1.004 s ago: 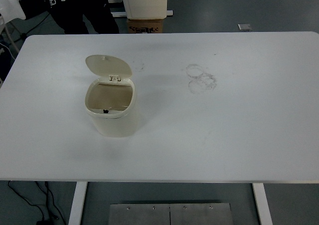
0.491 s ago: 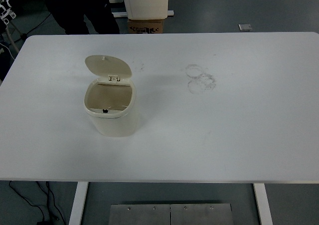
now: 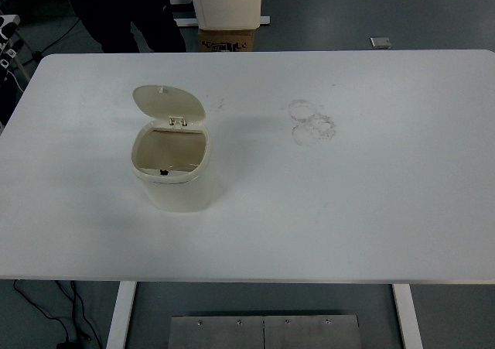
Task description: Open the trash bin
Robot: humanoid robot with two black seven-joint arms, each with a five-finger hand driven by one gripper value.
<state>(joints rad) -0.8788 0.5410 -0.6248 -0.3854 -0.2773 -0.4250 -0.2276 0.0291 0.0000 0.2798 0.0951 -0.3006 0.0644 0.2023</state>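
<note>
A small cream trash bin (image 3: 174,185) stands on the left half of the white table (image 3: 371,194). Its rounded lid (image 3: 168,103) is swung up and back on the rear hinge, so the empty inside shows. A small black latch sits at the front rim of the opening. My left gripper is just in view at the top-left edge of the head view; my right hand is out of view.
Faint ring-shaped smudges (image 3: 312,121) mark the table right of centre. Beyond the far edge, a person in dark clothing (image 3: 128,12) stands at the top left, beside a cream cabinet (image 3: 225,1) and a cardboard box (image 3: 226,39). Cables lie on the floor at bottom left.
The bin and lid have not moved. The person at the top left stands about where they were, and my left gripper has moved out toward the left edge.
</note>
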